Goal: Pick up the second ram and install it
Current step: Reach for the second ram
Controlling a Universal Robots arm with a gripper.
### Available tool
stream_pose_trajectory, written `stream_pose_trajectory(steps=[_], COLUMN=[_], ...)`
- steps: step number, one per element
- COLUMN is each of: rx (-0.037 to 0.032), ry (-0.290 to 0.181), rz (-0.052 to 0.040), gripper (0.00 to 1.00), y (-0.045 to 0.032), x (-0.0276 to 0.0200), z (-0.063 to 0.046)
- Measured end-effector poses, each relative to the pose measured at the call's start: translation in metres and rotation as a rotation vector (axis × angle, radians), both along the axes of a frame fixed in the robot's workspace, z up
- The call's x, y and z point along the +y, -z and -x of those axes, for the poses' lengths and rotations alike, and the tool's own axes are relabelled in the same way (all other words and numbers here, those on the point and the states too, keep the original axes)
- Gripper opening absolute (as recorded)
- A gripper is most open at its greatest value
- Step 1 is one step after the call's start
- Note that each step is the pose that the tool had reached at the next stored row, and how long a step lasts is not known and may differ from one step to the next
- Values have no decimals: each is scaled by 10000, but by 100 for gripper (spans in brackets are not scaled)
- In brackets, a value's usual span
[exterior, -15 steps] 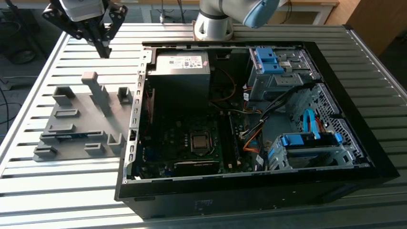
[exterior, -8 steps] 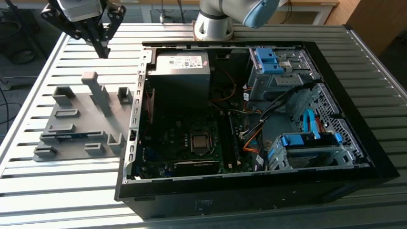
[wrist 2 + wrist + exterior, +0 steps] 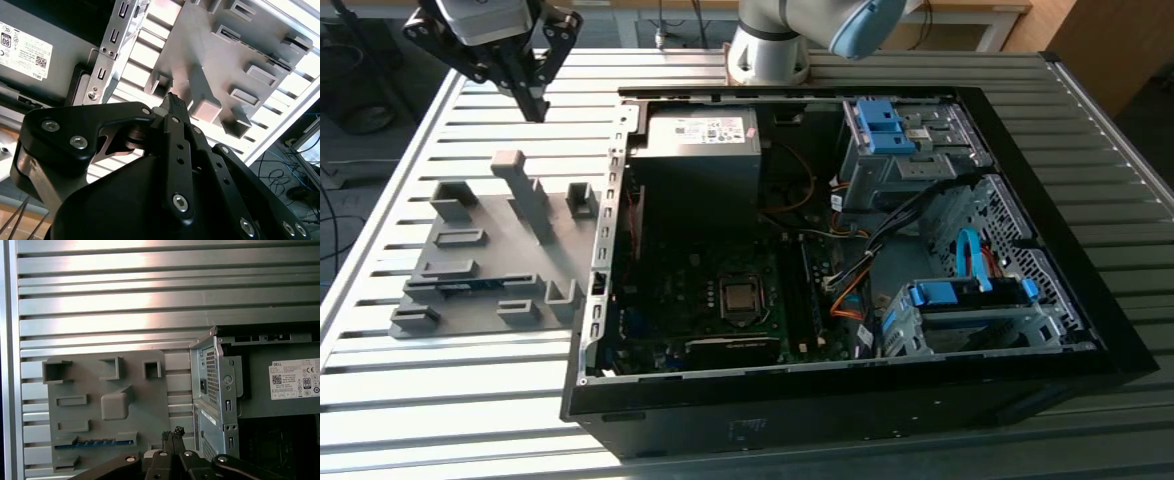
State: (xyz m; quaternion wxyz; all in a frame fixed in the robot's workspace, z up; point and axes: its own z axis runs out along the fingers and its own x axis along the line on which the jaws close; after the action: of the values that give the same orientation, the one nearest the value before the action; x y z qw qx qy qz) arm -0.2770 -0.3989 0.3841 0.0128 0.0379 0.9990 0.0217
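Observation:
The second ram (image 3: 454,287) (image 3: 95,442) is a thin blue stick standing on edge in a slot of the gray holder plate (image 3: 487,255) (image 3: 140,390) (image 3: 220,65), on the exterior view's left of the open computer case (image 3: 854,250). My gripper (image 3: 531,103) (image 3: 172,432) (image 3: 172,98) hangs high above the holder plate's side next to the case, well apart from the ram. Its fingers are shut together with nothing between them.
The case lies open with the power supply (image 3: 700,135) (image 3: 290,385) at its far end and the motherboard (image 3: 720,300) below it. Blue drive-bay latches (image 3: 881,125) and cables sit on the exterior view's right. The arm's base (image 3: 767,55) stands behind the case.

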Motion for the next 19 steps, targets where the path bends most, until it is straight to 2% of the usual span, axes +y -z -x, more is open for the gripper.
stream_pose_trajectory(steps=[19], rx=[0], ry=[0], rz=[0], gripper=[11], y=[7], x=[0], z=[61])
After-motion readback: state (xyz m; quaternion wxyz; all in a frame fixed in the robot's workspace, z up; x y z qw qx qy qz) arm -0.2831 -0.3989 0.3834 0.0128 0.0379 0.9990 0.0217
